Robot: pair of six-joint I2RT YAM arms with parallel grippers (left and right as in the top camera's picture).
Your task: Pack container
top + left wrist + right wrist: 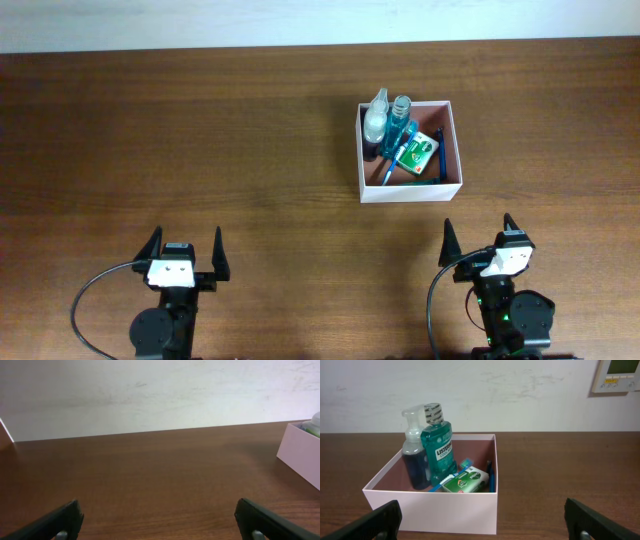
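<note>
The container [452, 150], a square white-walled box with a pinkish floor, sits right of centre at the back of the table; its wall [435, 507] fills the lower left of the right wrist view. Inside stand a green mouthwash bottle [438, 447] and a dark blue pump bottle [414, 460], with a green-and-white soap box [466, 480] and a blue toothbrush [451, 476] lying beside them. My right gripper [482, 243] is open at the front edge, short of the container. At the front left my left gripper [187, 253] is open over bare wood, the container's corner [303, 450] far to its right.
The brown wooden table [200, 140] runs back to a white wall [150, 395]. A wall-mounted thermostat panel [616, 375] shows at the top right of the right wrist view.
</note>
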